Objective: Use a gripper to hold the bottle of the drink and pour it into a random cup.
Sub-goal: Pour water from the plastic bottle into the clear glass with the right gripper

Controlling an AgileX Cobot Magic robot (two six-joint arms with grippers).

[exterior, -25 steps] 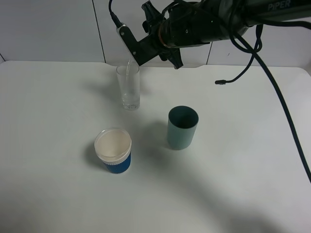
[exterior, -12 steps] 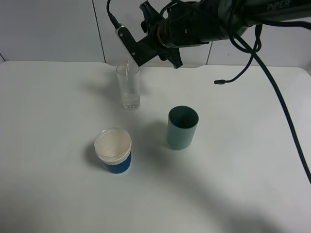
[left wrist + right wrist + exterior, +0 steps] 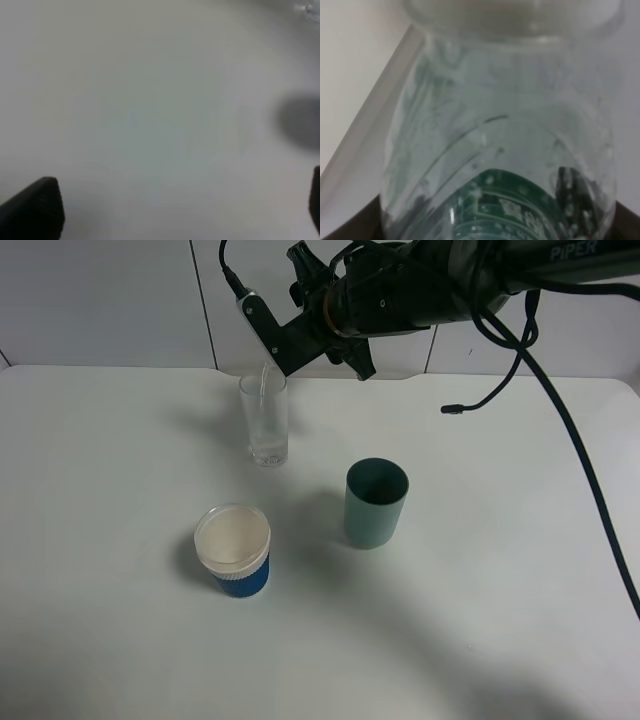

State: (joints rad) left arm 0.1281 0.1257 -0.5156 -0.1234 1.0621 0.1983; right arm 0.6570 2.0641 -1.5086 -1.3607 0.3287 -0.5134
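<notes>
In the right wrist view the bottle of the drink (image 3: 495,150) fills the picture: clear plastic, a green label with white text, the neck pointing away. My right gripper (image 3: 283,338) is shut on it, and dark jaws show at both lower corners. From high up, the black arm hides most of the bottle. It is tilted over the cup (image 3: 265,425), a tall clear glass at the back of the table. A thin stream (image 3: 263,380) falls into the glass. My left gripper (image 3: 175,207) is open over bare table, with nothing between its fingertips (image 3: 35,207).
A teal cup (image 3: 376,503) stands right of centre and a blue ribbed cup with a white rim (image 3: 233,550) in front of the glass. Black cables (image 3: 560,410) hang from the right arm across the right side of the white table (image 3: 120,620).
The right arm stayed in place with the bottle. The stream keeps falling into the glass.
</notes>
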